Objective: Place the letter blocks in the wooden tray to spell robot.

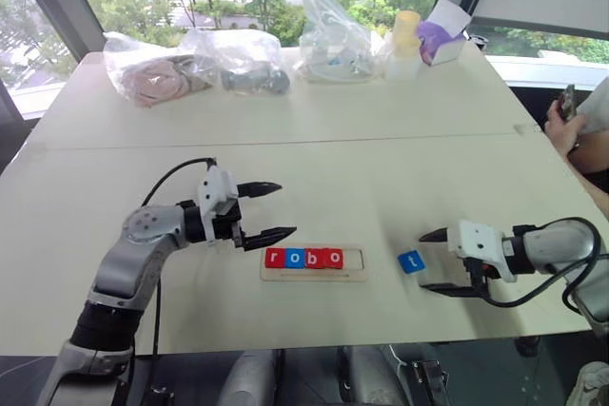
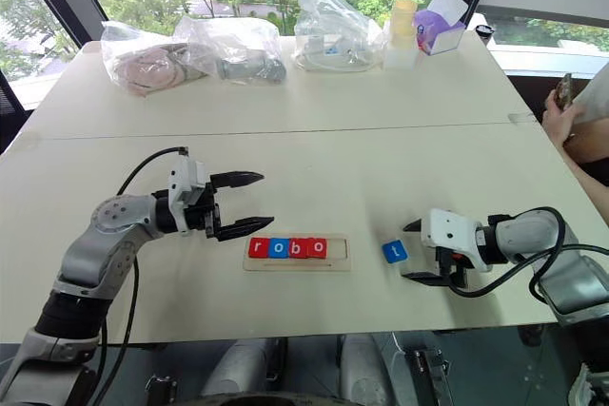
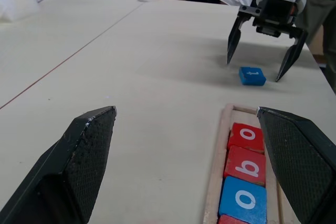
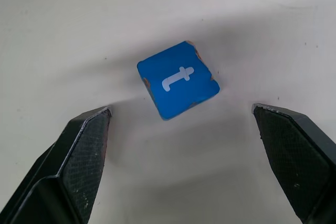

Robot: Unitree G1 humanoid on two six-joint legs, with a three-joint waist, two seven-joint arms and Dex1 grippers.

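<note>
Your pale wooden tray holds r-o-b-o; blue square t block remains loose before your wide-open right gripper; left gripper wide, empty.

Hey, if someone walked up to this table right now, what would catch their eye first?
Probably the wooden tray near the table's front edge, with four red and blue letter blocks reading r, o, b, o and its right end slot unfilled. Just right of it the blue t block lies flat on the table, with the right tool open next to it. The left tool, also open, hovers by the tray's left end.
</note>
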